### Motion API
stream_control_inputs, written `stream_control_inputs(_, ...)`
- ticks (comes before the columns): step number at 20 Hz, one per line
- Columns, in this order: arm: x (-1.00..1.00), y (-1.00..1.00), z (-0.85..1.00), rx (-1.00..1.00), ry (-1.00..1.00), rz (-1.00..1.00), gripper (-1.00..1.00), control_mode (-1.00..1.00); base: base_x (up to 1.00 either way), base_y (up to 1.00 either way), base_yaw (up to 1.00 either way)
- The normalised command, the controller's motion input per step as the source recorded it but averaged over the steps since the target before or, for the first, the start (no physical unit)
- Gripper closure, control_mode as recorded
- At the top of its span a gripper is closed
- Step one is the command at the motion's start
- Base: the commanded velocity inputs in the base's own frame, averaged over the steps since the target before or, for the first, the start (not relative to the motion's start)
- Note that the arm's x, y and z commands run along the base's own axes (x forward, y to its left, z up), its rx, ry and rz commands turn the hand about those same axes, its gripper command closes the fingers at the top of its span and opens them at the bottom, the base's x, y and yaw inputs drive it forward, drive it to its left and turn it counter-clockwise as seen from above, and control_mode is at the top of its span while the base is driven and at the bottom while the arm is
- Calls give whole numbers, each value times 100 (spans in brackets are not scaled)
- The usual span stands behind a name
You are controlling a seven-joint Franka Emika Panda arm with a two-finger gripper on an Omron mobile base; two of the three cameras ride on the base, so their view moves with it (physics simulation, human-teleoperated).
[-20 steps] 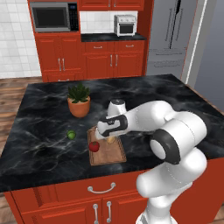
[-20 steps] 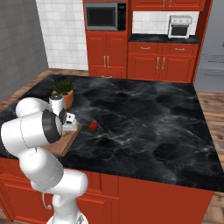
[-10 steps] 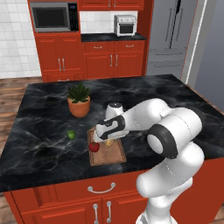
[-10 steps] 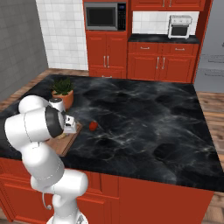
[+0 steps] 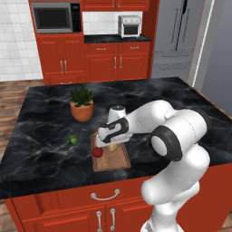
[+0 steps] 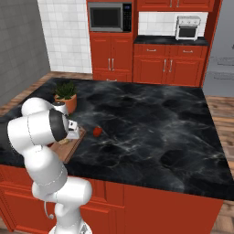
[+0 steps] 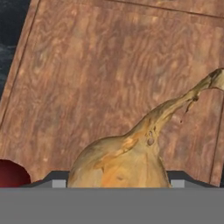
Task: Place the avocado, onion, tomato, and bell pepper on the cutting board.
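Onion (image 7: 120,164) gripped between pincer (image 5: 110,146) tips, over cutting board (image 7: 109,74).

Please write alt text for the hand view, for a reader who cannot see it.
A tan onion with a long thin stalk sits close to the camera, over a brown wooden cutting board with clear grain. Part of a dark red item shows at the lower left.

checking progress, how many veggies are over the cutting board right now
2: a red one on the cutting board at its left edge, and the onion at the gripper above it. The arm may hide others.
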Motion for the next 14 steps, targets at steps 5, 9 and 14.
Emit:
stream_control_inputs(5, -22, -1, 0, 0, -2, 0, -100, -100, 0, 0, 0)
stream_control_inputs(9, -17, 0, 0, 0, -5, 0, -100, -100, 0, 0, 0)
stream_control_inputs(14, -4, 0, 5, 0, -6, 0, -100, -100, 0, 0, 0)
